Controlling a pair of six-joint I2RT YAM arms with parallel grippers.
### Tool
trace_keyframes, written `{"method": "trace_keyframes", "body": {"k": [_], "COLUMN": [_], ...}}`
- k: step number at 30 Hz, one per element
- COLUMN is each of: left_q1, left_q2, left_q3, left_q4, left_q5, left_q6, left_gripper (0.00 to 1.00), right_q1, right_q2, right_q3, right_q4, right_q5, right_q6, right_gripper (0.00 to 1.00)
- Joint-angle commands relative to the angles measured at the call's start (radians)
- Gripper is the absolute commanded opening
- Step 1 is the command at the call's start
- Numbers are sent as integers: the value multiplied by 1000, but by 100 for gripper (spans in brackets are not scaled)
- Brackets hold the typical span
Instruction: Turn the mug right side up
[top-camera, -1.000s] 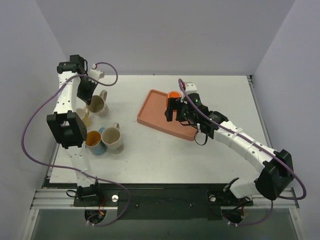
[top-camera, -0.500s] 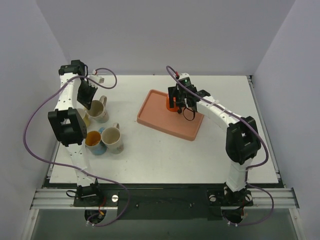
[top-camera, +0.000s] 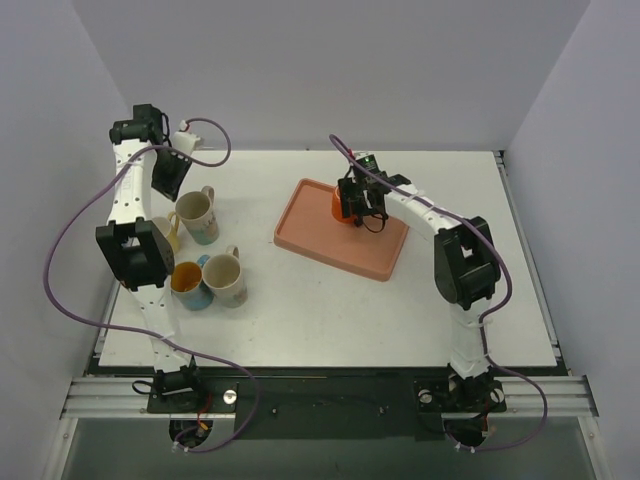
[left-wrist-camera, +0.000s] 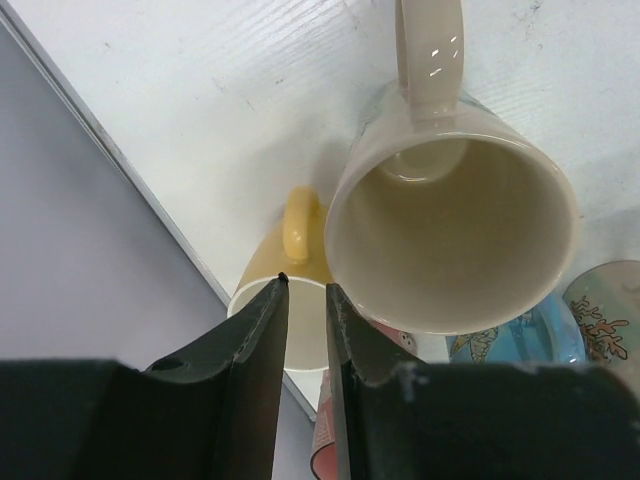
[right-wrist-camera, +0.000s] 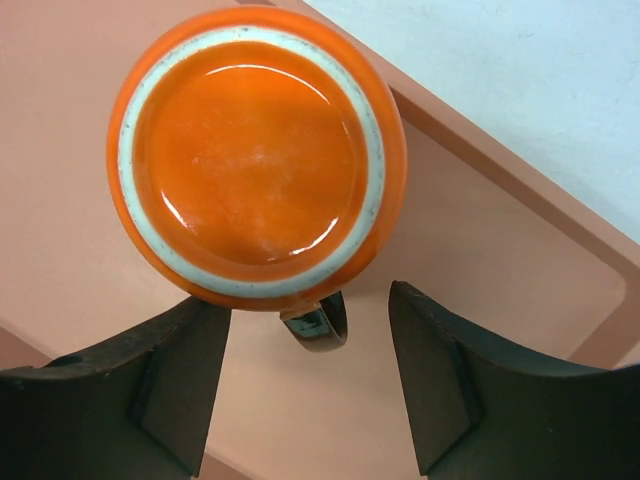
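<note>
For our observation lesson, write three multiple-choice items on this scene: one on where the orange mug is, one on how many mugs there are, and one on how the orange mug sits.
1. Where is the orange mug?
A. On the tray
B. On the bare table
C. Held in the left fingers

2. How many mugs stand off the tray?
A. Two
B. Five
C. Six

3. How does the orange mug sit?
A. Upright
B. On its side
C. Upside down

Answers:
1 A: the top view shows it by the middle of the tray's far edge.
2 B: five are clustered at the left of the top view.
3 C: the right wrist view shows its glazed base facing up.
</note>
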Motion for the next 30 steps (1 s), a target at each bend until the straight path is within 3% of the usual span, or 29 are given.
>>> {"method": "trace_keyframes", "body": {"k": [1,5,8,11,16,26,30], "left_q1": [7,5,-6,-24,-62,-125,-210], "left_q2": [-39,-85,-135,-169,-235,-356,-473], "left_q3": [39,45,41,36,4,-34,-133], "left_q4": [-204,-181,-169,-167,-161,-170,-83], "left_q5": [21,35,58,89,113,236,255], "left_q6": [27,40,47,53,63,86,124], "left_gripper": [32,33,33,33,33,33,35], "right_q1": [-10,-17,-20,-21,-20,-23,-23], "right_q2": [30,44,55,55,29,-242,-353], "right_q3": [59,59,62,64,43,-134,-206], "right_q4": [-27,-24,-17,-17,-14,147,253], "right_q5": [-2,-47,-51,-56,-62,-260,-326], "right_q6": [-2,1,-4,-2,-2,131,232], "right_gripper": [57,47,33,29,1,0,0]}}
